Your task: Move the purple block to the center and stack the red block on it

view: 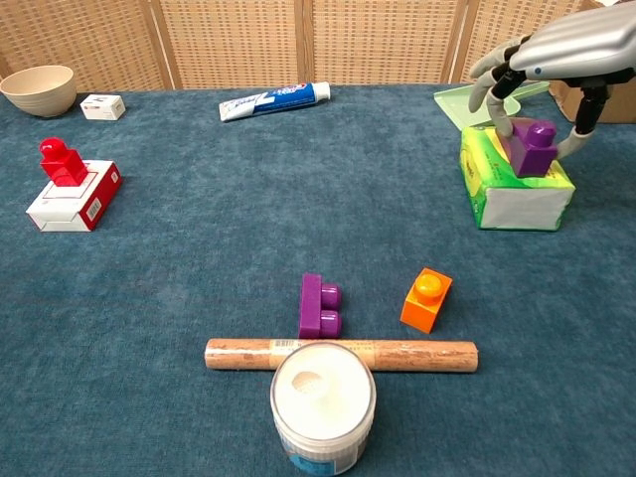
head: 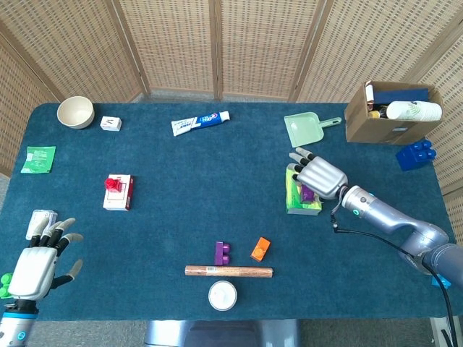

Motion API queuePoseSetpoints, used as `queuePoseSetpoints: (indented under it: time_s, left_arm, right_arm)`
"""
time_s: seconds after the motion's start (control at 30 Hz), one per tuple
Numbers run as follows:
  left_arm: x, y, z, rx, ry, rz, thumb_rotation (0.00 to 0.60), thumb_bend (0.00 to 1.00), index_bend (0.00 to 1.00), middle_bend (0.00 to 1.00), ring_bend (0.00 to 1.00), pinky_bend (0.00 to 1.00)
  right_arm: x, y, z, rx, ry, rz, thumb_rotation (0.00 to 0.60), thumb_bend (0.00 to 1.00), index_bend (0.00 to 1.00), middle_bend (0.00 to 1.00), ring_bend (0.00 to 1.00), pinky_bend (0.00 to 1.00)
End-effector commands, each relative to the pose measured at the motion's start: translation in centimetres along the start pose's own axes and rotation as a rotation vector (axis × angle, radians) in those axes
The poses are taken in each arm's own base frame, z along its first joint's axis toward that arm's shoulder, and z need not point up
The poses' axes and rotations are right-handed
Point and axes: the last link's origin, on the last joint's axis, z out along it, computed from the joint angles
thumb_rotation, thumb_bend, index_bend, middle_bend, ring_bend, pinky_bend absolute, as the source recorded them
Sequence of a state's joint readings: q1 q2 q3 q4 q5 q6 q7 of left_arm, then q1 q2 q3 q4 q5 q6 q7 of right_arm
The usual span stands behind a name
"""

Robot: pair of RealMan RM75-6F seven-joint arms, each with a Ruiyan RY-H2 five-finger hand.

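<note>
our right hand (view: 542, 62) arched over the purple block (view: 532, 147) on the green box (view: 512, 194), fingers closing on the block's sides. the red block (view: 62, 161) sat far left; left hand (head: 35, 269) lay open.

Silver-shelled right hand (head: 320, 178) with grey-tipped fingers (view: 480, 72), silver forearm, black cable.
</note>
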State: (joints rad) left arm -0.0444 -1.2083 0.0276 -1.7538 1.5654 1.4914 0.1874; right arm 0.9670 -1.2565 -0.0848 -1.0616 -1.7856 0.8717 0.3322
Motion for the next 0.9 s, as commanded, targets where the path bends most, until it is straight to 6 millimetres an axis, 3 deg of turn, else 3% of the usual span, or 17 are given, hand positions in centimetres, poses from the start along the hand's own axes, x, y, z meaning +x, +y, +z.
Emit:
queuePoseSetpoints:
  time_s: [0.03, 0.57, 0.9]
  left_arm:
    - [0.0, -0.1, 0.0, 0.001, 0.0, 0.0, 0.6, 0.38, 0.34, 0.17, 0.17, 0.0]
    - [-0.2, -0.5, 0.1, 0.004, -0.008, -0.007, 0.6, 0.38, 0.34, 0.17, 0.17, 0.0]
    - [-0.2, -0.7, 0.1, 0.001, -0.006, -0.006, 0.6, 0.38, 0.34, 0.17, 0.17, 0.0]
  right_arm:
    - [-0.1, -0.1, 0.0, -0.001, -0.004, -0.001, 0.6, 0.0, 0.47, 0.22, 0.0, 0.03]
    - [0.1, -0.9, 0.3, -0.007, -0.002, 0.009, 0.6, 0.01, 0.61, 0.24, 0.03, 0.04]
    - [1.0, -1.5, -0.1, -0.004, 0.028, 0.021, 0.6, 0.02, 0.63, 0.25, 0.05, 0.04]
